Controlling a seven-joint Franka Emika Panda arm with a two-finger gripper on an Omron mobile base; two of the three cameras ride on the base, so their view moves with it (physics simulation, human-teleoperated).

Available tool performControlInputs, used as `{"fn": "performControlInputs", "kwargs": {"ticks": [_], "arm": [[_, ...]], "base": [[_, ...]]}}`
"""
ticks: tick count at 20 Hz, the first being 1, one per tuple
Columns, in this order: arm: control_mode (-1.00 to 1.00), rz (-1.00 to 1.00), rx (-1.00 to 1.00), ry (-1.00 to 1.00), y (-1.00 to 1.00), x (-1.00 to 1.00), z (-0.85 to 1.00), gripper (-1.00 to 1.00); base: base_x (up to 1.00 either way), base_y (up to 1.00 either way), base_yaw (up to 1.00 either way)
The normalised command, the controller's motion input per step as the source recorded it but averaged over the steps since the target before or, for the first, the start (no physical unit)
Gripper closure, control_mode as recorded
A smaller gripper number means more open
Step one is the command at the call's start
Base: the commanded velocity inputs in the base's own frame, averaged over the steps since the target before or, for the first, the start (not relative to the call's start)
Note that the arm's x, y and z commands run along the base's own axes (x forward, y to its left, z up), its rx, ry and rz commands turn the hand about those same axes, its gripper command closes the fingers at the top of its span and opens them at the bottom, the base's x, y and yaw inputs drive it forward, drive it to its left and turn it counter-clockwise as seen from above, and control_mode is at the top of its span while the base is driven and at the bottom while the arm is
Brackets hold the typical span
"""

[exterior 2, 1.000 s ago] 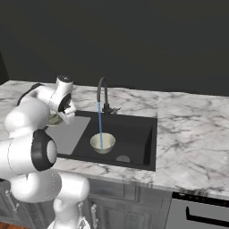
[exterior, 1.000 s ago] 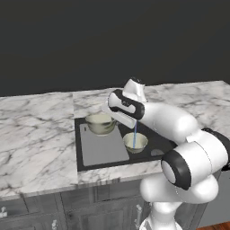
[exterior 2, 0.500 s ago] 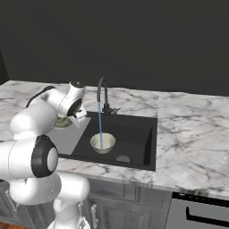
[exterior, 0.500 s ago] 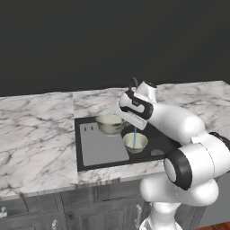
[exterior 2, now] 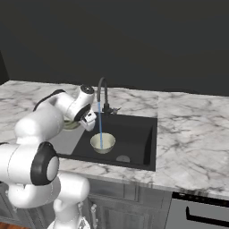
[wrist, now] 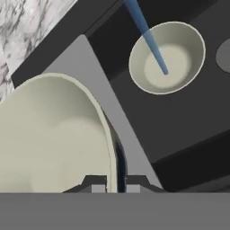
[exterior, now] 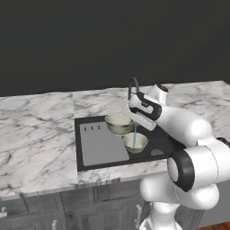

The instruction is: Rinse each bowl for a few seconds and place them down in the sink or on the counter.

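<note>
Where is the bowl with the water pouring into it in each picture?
Left base view: the bowl under the water sits in the middle, in the black sink, right of the grey drainboard.
Right base view: it is left of the middle, on the sink floor below the faucet.
Hand view: it is at the upper right.
Shared landmark: the blue water stream ends inside this bowl.

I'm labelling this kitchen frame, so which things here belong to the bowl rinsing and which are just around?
Part of the job:
- held bowl, rim pinched in the shut gripper
- second bowl in the sink, under the water stream
- faucet
- counter

Just around:
- drainboard
- cabinets below
- dark wall
</note>
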Motion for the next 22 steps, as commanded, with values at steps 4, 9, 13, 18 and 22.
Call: {"fn": "performControlInputs", "kwargs": {"ticks": [4, 9, 13, 18, 22], "arm": [[-1.00, 0.03, 0.00, -0.08, -0.36, 0.05, -0.03, 1.00], [-1.00, 0.05, 0.00, -0.07, -0.34, 0.11, -0.05, 1.00], [-1.00, 0.09, 0.02, -0.04, -0.30, 0.20, -0.05, 1.00], [-1.00, 0.09, 0.02, 0.01, -0.21, 0.35, -0.06, 1.00], [-1.00, 0.09, 0.02, 0.00, -0.18, 0.33, -0.03, 1.00]], "base": [[0.00, 0.00, 0.00], [0.00, 0.00, 0.00], [0.00, 0.00, 0.00], [0.00, 0.00, 0.00], [0.00, 0.00, 0.00]]}}
